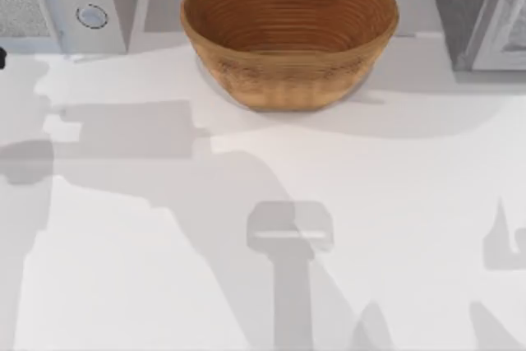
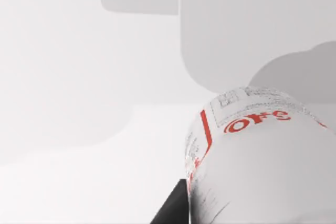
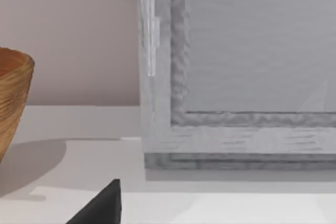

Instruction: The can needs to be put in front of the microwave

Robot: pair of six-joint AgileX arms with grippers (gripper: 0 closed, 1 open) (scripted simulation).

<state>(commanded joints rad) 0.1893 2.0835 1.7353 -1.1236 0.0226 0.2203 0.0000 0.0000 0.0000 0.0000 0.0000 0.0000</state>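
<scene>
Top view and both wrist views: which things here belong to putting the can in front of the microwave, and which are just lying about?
Part of the job:
- the can, seen close up in the left wrist view
- the microwave, at the table's far left

Just lying about:
- the woven bowl, far centre
- the darker grey box, far right

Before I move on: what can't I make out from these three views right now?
- Can, left wrist view: so close that its top and base are cut off; whether it is gripped or resting on the table cannot be told.
- Microwave, top view: cut off at the left and top edges.
- Bowl, right wrist view: cut off by the edge.
- Grey box, right wrist view: cropped.
</scene>
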